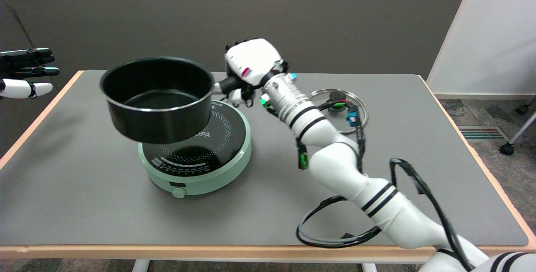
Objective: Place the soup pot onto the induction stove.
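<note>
The black soup pot (pixel 158 99) hangs in the air, tilted slightly, above the left and rear part of the mint-green induction stove (pixel 200 154). My right hand (pixel 250 70) grips the pot's short black handle at the pot's right side. The pot is empty and casts a dark shadow on the stove's black glass top. The pot's base hides the stove's far left portion.
A glass lid (pixel 341 110) with a black knob lies on the grey table (pixel 83 188) to the right, partly behind my right forearm. Black cables loop off the arm near the table's front edge. The idle left hand (pixel 25 73) hovers at the upper left.
</note>
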`<action>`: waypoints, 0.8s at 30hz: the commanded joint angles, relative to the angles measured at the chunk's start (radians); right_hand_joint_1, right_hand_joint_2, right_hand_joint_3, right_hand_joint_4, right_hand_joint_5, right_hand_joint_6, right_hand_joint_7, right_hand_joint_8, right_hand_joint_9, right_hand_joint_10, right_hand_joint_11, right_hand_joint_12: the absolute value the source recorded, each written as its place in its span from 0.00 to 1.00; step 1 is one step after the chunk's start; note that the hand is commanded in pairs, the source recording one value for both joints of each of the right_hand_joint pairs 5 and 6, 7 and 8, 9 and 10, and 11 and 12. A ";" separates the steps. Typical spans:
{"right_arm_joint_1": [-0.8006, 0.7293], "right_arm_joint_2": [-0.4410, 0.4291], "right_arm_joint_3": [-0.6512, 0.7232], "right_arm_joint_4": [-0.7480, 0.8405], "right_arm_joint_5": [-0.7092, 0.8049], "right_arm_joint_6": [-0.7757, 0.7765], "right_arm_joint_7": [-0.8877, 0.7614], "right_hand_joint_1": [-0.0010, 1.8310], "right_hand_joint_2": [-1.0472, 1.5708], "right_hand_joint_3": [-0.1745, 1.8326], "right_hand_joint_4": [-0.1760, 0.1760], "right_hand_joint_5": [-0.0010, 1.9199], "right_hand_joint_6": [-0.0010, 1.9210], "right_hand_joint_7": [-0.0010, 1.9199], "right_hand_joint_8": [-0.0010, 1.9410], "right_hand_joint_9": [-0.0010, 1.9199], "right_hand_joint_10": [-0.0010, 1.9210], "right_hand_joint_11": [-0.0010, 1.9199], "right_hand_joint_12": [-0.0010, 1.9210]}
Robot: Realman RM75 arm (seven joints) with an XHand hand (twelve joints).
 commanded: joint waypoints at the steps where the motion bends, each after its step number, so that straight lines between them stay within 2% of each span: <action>1: 0.075 -0.175 -0.026 -0.250 -0.143 0.055 -0.001 0.53 0.81 0.54 0.26 0.88 0.88 0.88 0.87 0.88 0.88 0.88 0.88; 10: 0.088 -0.140 -0.019 -0.287 -0.143 0.146 -0.001 0.53 0.81 0.53 0.26 0.88 0.88 0.88 0.87 0.88 0.88 0.88 0.88; 16: 0.055 -0.096 -0.016 -0.261 -0.143 0.180 -0.001 0.53 0.81 0.53 0.26 0.88 0.88 0.88 0.87 0.88 0.88 0.88 0.88; 24: -0.007 -0.027 -0.026 -0.258 -0.143 0.313 -0.001 0.52 0.82 0.52 0.27 0.89 0.89 0.89 0.88 0.89 0.89 0.89 0.89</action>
